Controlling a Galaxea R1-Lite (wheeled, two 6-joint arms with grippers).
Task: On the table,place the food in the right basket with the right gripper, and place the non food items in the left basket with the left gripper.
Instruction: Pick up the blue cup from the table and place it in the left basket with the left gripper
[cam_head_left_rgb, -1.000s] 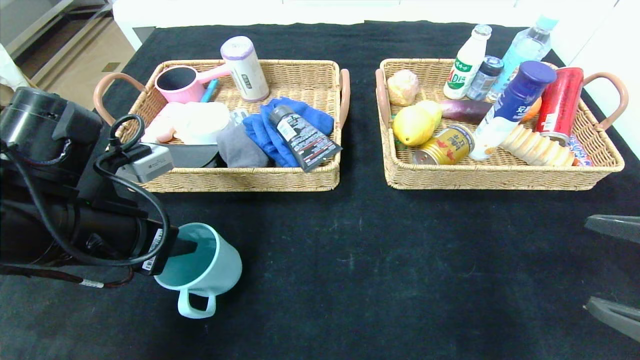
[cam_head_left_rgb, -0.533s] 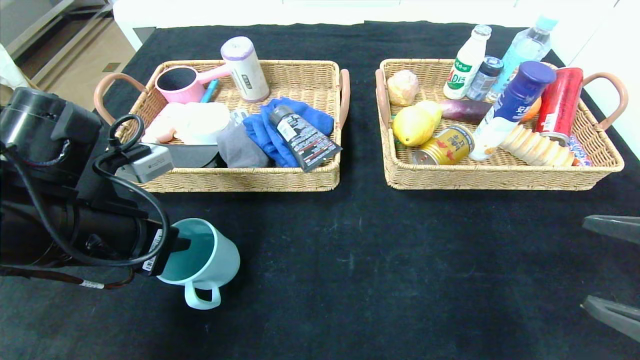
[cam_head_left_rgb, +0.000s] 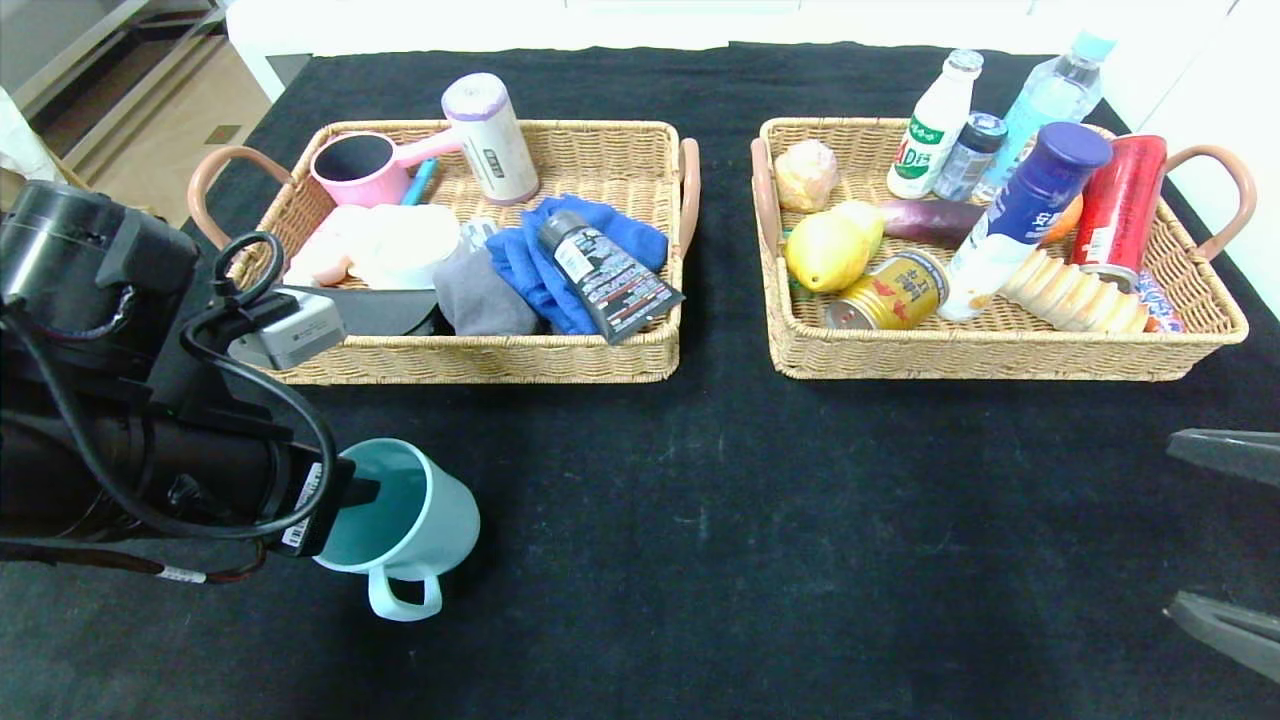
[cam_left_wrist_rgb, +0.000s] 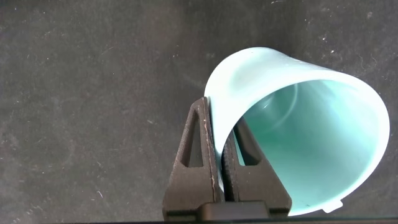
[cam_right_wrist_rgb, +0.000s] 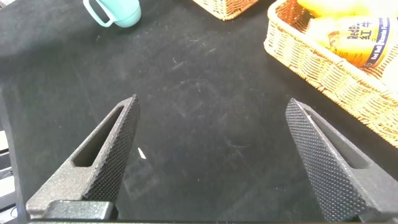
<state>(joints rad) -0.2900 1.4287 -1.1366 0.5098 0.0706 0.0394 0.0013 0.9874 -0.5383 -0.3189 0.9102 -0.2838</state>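
Note:
My left gripper (cam_head_left_rgb: 352, 492) is shut on the rim of a light teal mug (cam_head_left_rgb: 410, 520) at the table's front left; one finger is inside the mug, one outside (cam_left_wrist_rgb: 200, 143). The mug (cam_left_wrist_rgb: 298, 124) lies tilted with its handle toward me, just in front of the left basket (cam_head_left_rgb: 480, 365). It also shows far off in the right wrist view (cam_right_wrist_rgb: 115, 11). My right gripper (cam_right_wrist_rgb: 211, 118) is open and empty, parked at the right edge (cam_head_left_rgb: 1225, 535), in front of the right basket (cam_head_left_rgb: 1000, 355).
The left basket holds a pink cup (cam_head_left_rgb: 355, 165), a lilac bottle (cam_head_left_rgb: 490, 135), blue cloth (cam_head_left_rgb: 560, 255), a tube and white items. The right basket holds a lemon (cam_head_left_rgb: 825, 250), a gold can (cam_head_left_rgb: 890, 290), bottles and a red can (cam_head_left_rgb: 1120, 205). Black cloth covers the table.
My left gripper has lifted the mug slightly and moved it a little away from me, toward the left basket. The right arm has not moved.

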